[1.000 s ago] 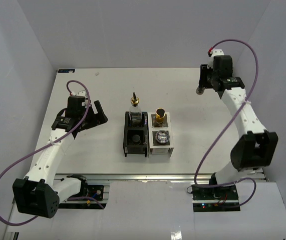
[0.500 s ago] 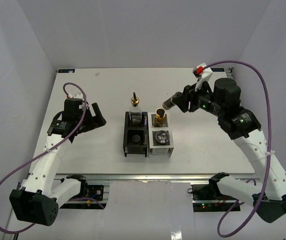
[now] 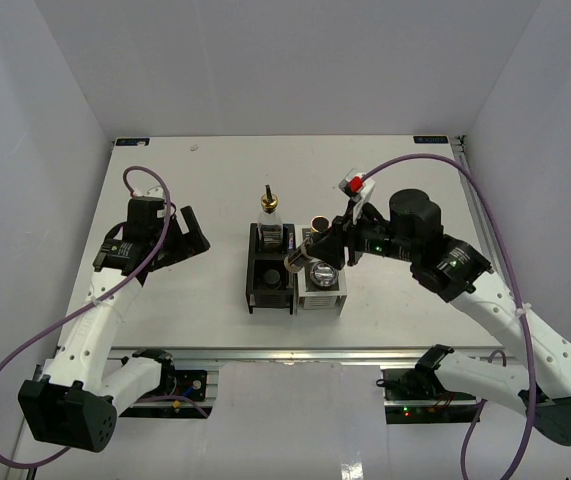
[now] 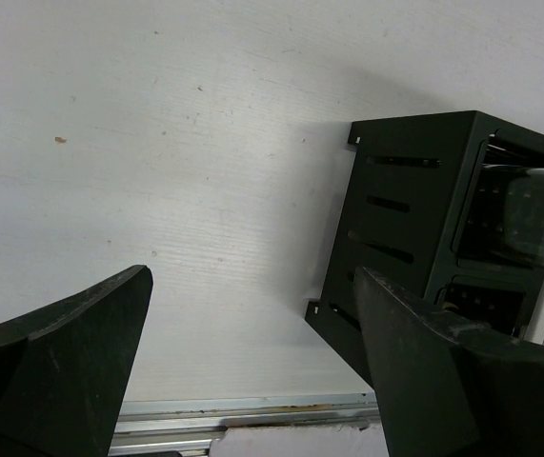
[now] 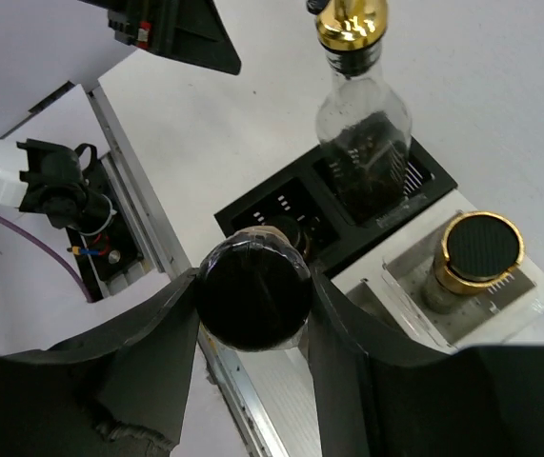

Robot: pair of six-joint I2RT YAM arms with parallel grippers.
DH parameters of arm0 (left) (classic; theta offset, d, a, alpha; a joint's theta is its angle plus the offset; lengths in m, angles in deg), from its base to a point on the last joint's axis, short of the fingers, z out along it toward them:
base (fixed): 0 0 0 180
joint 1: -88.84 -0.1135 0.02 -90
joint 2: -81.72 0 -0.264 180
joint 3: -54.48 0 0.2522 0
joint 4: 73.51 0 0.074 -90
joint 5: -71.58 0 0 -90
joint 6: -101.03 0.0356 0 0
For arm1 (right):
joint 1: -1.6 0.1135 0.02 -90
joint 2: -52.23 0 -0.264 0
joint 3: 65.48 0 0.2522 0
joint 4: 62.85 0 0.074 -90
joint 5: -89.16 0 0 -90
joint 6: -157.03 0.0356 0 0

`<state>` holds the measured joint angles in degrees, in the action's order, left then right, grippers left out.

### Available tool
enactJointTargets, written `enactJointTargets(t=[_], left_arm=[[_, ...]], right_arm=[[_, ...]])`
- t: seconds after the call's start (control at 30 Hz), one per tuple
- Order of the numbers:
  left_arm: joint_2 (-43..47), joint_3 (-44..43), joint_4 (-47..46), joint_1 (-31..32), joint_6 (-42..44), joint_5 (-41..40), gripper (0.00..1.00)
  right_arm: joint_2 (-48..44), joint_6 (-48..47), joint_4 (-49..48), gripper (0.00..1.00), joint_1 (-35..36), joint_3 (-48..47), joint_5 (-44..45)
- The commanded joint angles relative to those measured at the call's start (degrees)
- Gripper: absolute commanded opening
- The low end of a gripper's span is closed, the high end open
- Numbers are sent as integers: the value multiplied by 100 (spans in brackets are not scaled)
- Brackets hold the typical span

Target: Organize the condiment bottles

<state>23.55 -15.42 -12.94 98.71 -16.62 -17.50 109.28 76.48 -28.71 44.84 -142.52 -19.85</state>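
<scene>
Rack (image 3: 269, 305) holding spouted bottle (image 5: 362, 119) and gold-necked bottle (image 5: 482, 251), right jaws gripping dark jar (image 5: 252, 295), left jaws wide

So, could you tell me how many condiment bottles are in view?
5. Black rack: pourer bottle at back, dark jar in front, hard to see. White rack: gold-necked bottle at back, grey-lidded shaker in front. A second dark jar is held by the right end effector.

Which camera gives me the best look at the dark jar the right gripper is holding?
The right wrist view: the dark jar sits at centre, end-on, clamped in the right gripper. In the top external view it is only a small shape above the rack, partly hidden by the gripper. The left wrist view misses it.
</scene>
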Motion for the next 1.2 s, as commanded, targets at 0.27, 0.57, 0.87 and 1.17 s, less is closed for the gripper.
enactJointTargets(t=[0.27, 0.57, 0.87, 1.17], left_arm=[[235, -267, 60, -20, -211, -202, 98], [239, -143, 20, -11, -191, -233, 98], [203, -264, 111, -11, -35, -413, 98], [166, -248, 100, -11, 5, -461, 98]], right_arm=[[386, 315, -1884, 8, 683, 527, 70], [1119, 323, -2361, 8, 943, 392, 342], [1554, 253, -2388, 8, 1040, 397, 532], [1730, 101, -2206, 8, 1108, 386, 829]])
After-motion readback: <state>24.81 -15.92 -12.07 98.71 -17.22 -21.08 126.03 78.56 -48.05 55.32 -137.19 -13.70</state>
